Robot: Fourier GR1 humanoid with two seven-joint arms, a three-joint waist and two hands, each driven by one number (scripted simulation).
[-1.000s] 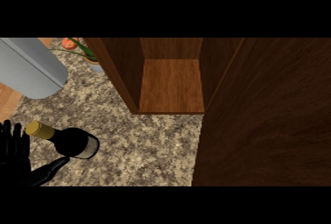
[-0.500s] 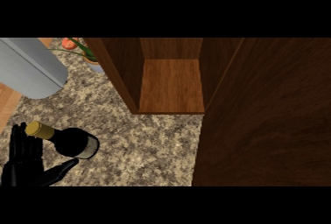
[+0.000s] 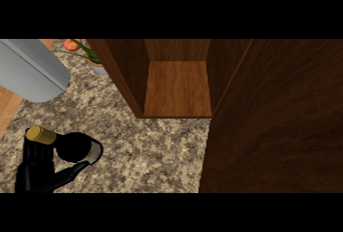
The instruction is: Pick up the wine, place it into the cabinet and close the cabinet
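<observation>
**Inspector:** Since the earlier frame, left hand had closed in on the wine bottle, fingers and thumb still open beside it, at the worktop's lower left.

**Assistant:** Handling?

**Inspector:** Judged heavy, smooth, breakable glass; grip the body, not the gold cap. Cabinet stood open.

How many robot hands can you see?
1. The left hand is at the lower left, its fingers and thumb open beside the wine bottle on the counter. The right hand isn't in view.

Left robot hand closer around wine
</observation>
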